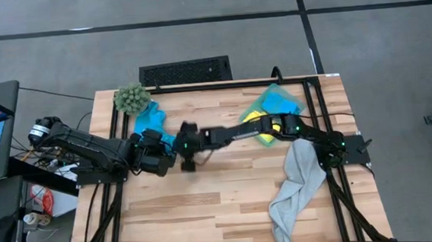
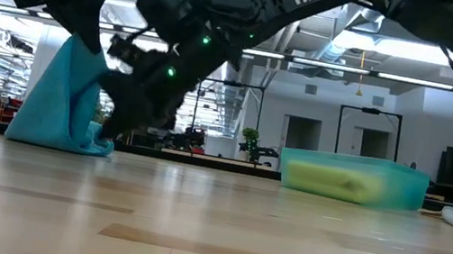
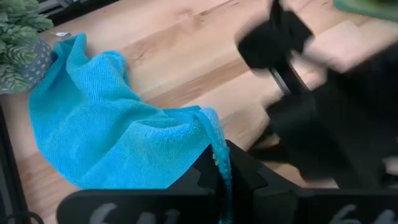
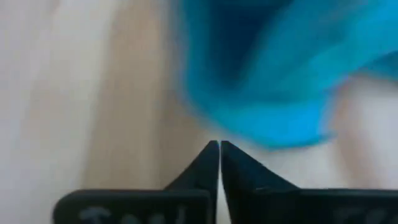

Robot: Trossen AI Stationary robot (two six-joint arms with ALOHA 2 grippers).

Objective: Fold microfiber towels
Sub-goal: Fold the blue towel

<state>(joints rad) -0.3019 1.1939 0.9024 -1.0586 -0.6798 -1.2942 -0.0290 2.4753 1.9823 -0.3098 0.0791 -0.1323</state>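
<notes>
Two-arm fold of a blue towel [image 1: 153, 119] at the left rear of the table [image 1: 230, 211], just beside the fuzzy green plant [image 1: 130, 99]. The left gripper [image 3: 214, 180] is closed on one edge of this towel, the cloth pinched between its fingers and lifted, as the low view shows the fabric hanging in a peak. The right arm reaches across the table; the right gripper [image 4: 219, 152] shows its fingers nearly together with nothing visible between them, the blue cloth lying just beyond the tips.

Judged step: securing a second corner. To do it well, the right gripper should probably take a single layer at a free corner, not a bunched fold, and hold it level with the left grip so the edge can be drawn taut before laying over.

The towel is crumpled; in the high view its long axis runs roughly from the plant toward the left gripper, diagonal to the table edges.

The yellow towel [image 1: 255, 118] sits in the green bin [image 1: 279, 101] at rear right; the grey towel [image 1: 293, 188] lies in a long strip at front right.
</notes>
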